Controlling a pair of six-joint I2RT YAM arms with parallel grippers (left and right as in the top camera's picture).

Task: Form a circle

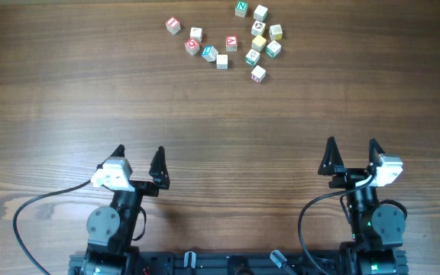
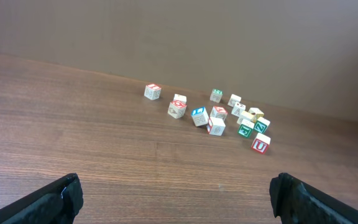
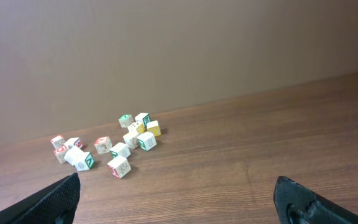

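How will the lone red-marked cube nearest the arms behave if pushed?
The red-marked cube looks like rigid wood, so it should keep its shape. Its flat faces suggest it will slide, not roll, on the smooth table. It is small, so probably light; an off-centre push may twist it.

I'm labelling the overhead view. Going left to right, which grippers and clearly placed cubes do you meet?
left gripper → red-marked cube at the scatter's left end → green N cube → yellowish cube at its right edge → right gripper
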